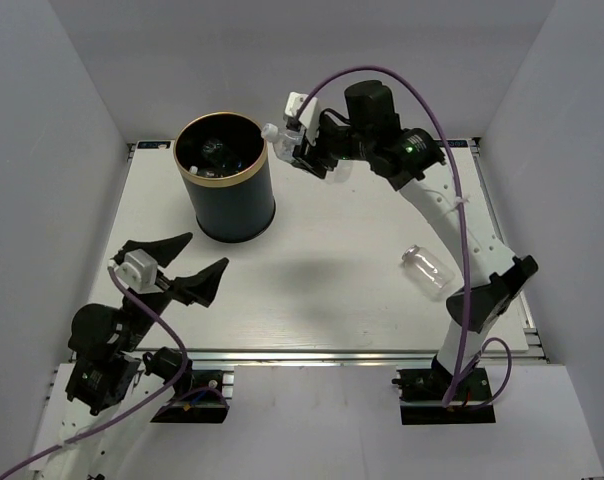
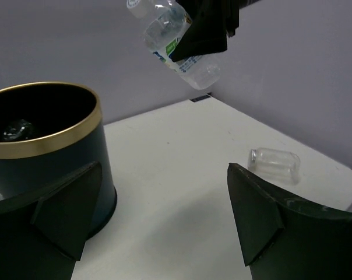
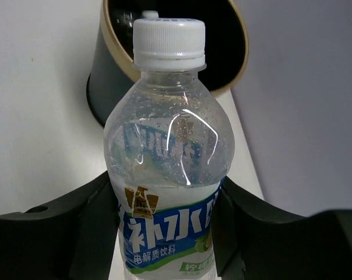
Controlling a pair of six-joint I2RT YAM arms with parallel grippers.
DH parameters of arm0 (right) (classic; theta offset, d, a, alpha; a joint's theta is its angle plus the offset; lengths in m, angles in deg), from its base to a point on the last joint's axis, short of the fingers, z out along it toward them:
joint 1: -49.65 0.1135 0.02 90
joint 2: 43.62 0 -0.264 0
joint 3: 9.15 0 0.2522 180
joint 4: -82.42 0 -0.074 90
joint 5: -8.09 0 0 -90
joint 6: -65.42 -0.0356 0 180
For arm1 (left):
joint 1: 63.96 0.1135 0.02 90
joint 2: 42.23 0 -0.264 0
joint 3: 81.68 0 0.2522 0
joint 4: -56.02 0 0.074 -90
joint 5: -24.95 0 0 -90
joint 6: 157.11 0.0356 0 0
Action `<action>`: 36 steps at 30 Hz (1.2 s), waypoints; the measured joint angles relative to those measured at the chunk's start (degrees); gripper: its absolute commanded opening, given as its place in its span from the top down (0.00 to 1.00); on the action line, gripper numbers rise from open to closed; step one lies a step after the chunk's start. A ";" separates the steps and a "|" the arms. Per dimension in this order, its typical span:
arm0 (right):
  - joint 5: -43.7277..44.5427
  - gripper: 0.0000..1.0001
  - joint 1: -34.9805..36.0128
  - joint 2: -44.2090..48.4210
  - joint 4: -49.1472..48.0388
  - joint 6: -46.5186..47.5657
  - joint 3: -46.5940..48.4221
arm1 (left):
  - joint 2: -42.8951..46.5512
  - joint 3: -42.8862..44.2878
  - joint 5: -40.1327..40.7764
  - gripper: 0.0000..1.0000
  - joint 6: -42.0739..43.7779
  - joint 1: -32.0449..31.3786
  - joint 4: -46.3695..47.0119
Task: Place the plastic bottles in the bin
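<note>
My right gripper [image 1: 304, 150] is shut on a clear plastic bottle [image 3: 167, 169] with a blue label and white cap. It holds the bottle in the air just right of the bin [image 1: 225, 190], cap toward the gold rim. The same bottle [image 2: 170, 38] hangs high in the left wrist view. A second clear bottle [image 1: 428, 270] lies on its side on the table at the right, also seen as a capless bottle [image 2: 275, 164]. Bottles [image 1: 219, 152] lie inside the bin. My left gripper [image 1: 192, 258] stands open near the front left, nothing between its fingers.
The table [image 1: 322, 290] is boxed in by white walls at the back and both sides. A purple cable [image 1: 452, 170] loops along the right arm. The bin [image 2: 77, 131] stands close ahead of my left gripper [image 2: 164, 169].
</note>
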State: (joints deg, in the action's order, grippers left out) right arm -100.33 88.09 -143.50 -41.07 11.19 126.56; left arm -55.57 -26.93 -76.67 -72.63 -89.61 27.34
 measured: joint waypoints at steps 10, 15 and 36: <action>-11.45 0.91 1.44 -6.97 -21.46 5.03 0.31 | 1.05 -0.13 5.97 0.02 -0.35 0.42 -1.31; -17.16 0.91 1.60 -15.34 -31.01 4.92 7.89 | 1.09 -0.13 6.56 0.02 -0.44 0.61 -1.79; -20.46 0.10 2.62 -35.39 -64.43 -3.74 9.57 | 3.76 -0.13 6.27 0.02 -0.50 2.51 -2.01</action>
State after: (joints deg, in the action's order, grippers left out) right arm -120.78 90.71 -178.89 -105.51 7.45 136.13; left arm -51.81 -27.06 -70.39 -73.14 -87.10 25.33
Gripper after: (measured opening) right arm 0.901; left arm 0.979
